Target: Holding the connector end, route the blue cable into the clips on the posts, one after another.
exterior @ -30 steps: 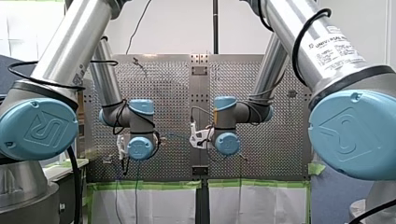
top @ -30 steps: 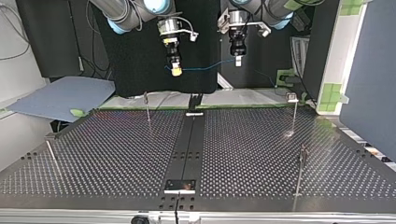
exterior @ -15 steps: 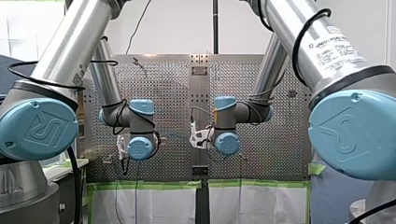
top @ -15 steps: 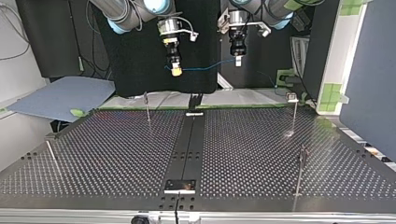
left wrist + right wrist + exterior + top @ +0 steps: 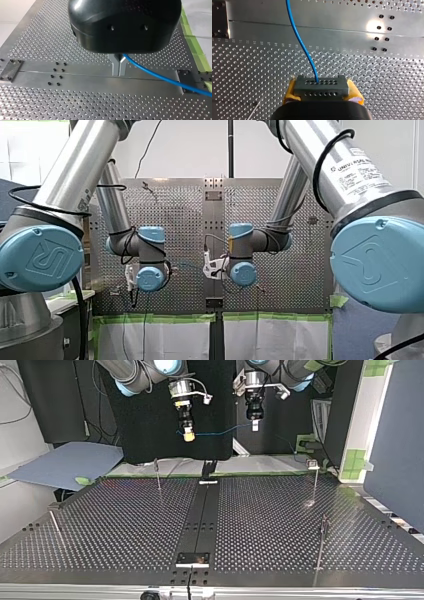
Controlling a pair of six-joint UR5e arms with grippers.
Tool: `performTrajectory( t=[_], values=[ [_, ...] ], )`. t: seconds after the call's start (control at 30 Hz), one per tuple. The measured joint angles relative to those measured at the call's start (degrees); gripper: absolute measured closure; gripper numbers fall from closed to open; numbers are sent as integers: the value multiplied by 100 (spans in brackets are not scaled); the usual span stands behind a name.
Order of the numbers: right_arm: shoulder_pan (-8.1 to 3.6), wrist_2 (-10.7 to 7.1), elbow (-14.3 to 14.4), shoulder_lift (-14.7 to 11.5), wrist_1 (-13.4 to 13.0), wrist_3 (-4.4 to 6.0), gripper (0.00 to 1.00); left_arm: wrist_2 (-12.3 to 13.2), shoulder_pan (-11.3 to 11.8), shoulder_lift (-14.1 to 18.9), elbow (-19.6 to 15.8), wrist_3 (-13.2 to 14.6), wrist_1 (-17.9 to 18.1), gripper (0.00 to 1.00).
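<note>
High above the table, the blue cable (image 5: 220, 431) hangs in a shallow sag between both grippers. My right gripper (image 5: 188, 435), at the top view's left, has yellow pads shut on the grey connector block (image 5: 321, 86). The cable (image 5: 302, 46) leaves the block ahead of that gripper (image 5: 322, 90). My left gripper (image 5: 254, 424), at the top view's right, is shut on the cable. In the left wrist view its metal fingers (image 5: 115, 65) pinch the cable (image 5: 162, 78), which runs off to one side. In the front view the arms' wrists hide both grippers.
Thin posts with clips stand on the perforated table (image 5: 125, 525): one at the far left (image 5: 157, 474), one at the far right (image 5: 315, 480), one at the near right (image 5: 322, 542), and a leaning one at the near left (image 5: 55, 525). A dark plate (image 5: 200, 515) runs down the middle.
</note>
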Motion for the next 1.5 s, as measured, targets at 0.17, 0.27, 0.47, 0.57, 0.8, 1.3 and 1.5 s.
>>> performTrajectory(
  t=[0.17,0.27,0.47,0.57,0.8,1.3,1.5],
  values=[
    [0,0,0,0,0,0,100,0,0,0,0,0,0,100],
    [0,0,0,0,0,0,100,0,0,0,0,0,0,100],
    [0,0,0,0,0,0,100,0,0,0,0,0,0,100],
    [0,0,0,0,0,0,100,0,0,0,0,0,0,100],
    [0,0,0,0,0,0,100,-1,0,3,0,1,1,100],
    [246,17,0,464,155,-52,100,0,0,78,-18,26,-278,100],
    [253,17,0,571,158,-52,100,0,0,79,-18,26,-281,100]
  ],
)
